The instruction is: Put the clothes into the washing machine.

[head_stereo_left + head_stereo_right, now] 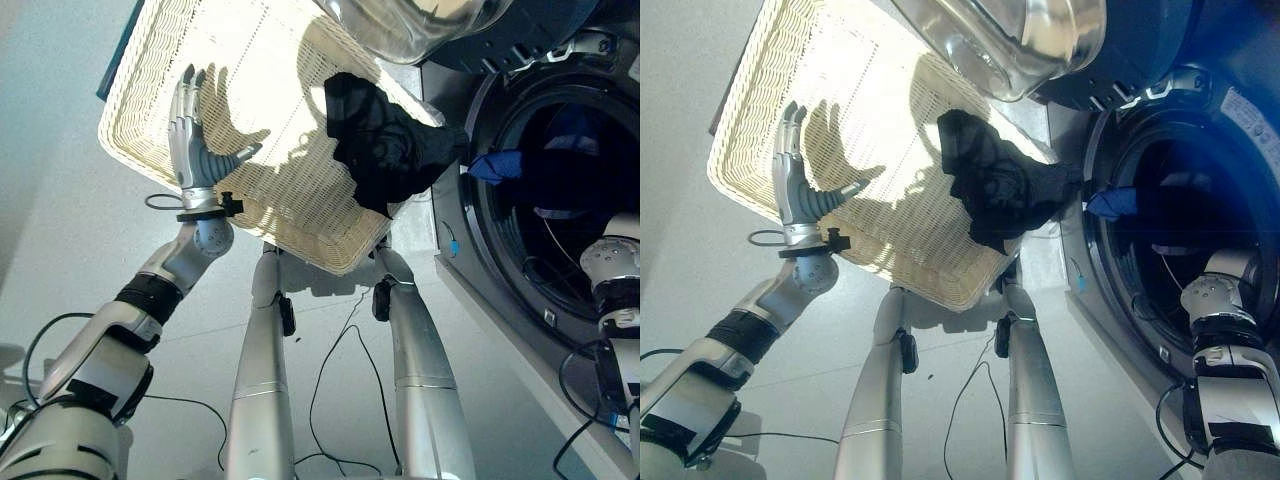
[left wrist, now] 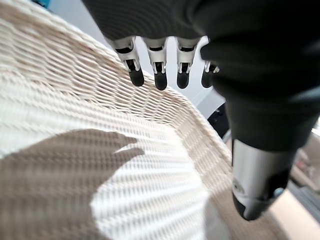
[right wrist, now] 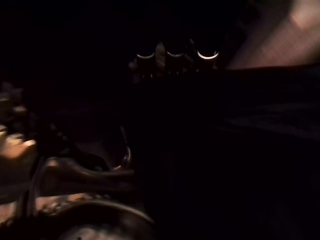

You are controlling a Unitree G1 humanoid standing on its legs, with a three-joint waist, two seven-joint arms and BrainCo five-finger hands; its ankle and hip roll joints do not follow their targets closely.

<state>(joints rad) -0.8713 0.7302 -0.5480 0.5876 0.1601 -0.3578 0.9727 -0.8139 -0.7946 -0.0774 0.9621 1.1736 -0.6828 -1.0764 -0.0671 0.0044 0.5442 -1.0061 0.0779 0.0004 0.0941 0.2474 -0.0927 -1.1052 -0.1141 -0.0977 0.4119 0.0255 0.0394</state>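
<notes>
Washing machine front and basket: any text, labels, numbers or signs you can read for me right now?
No readable text.
Washing machine: pale marks on the dark panel above the door opening, too small and blurred to read.
A small blue mark on its front, left of the opening: a spot, not legible.
Basket: plain weave, no label.
Black garment: no tag or print visible.

A pale wicker basket (image 1: 160, 110) carries a black garment (image 1: 385, 140), which lies at its edge nearest the washing machine (image 1: 470, 250), draping over the rim.
</notes>
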